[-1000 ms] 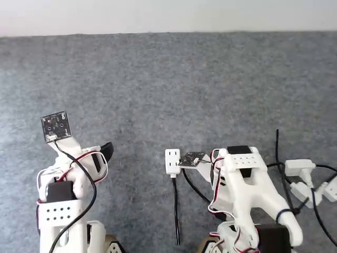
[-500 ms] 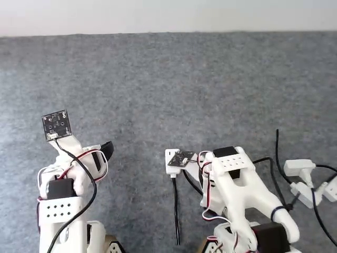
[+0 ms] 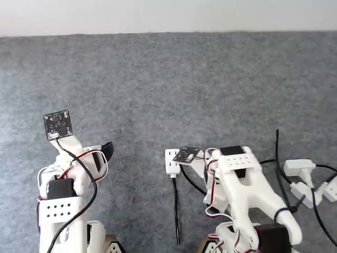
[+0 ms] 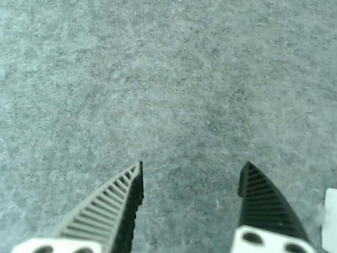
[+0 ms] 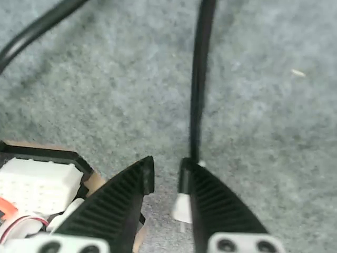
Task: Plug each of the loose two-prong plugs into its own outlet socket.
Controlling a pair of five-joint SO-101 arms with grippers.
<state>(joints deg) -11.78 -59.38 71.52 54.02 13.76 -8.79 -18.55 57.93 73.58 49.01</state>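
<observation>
Carpet (image 3: 158,79) covers the whole table.

Outlet (image 3: 172,161): white strip, lower centre of the high view, lying flat. Its black cord (image 3: 176,211) runs straight down toward the bottom edge.

Plugs (image 3: 298,168): white cluster at the right edge of the high view, tangled with thin black leads. They sit well apart from the outlet. None is seated yet; the task looks barely begun.

Left gripper (image 4: 192,174): jaws spread wide, nothing between them, bare carpet beneath. In the high view this arm sits lower left, clear of the outlet.

Right gripper (image 5: 167,171): jaws parted by a narrow gap, not clamped on anything. The cord lies on the carpet just past the tips, close along one finger, with a small white tip (image 5: 181,206) low beside it. I cannot tell what that tip is. In the high view this arm stands just right of the outlet.

Handling, as a judgement:
- Plugs look light, hard plastic, likely slick under ribbed pads.
- Leads are limp and will drag or snag on the neighbours.
- Grip across the flat sides of the plug body, behind the prongs, never by the lead.
- The outlet is light and may slide when pushed, so the other arm probably needs to pin it.
- Prongs are thin; a skewed entry could bend them.
</observation>
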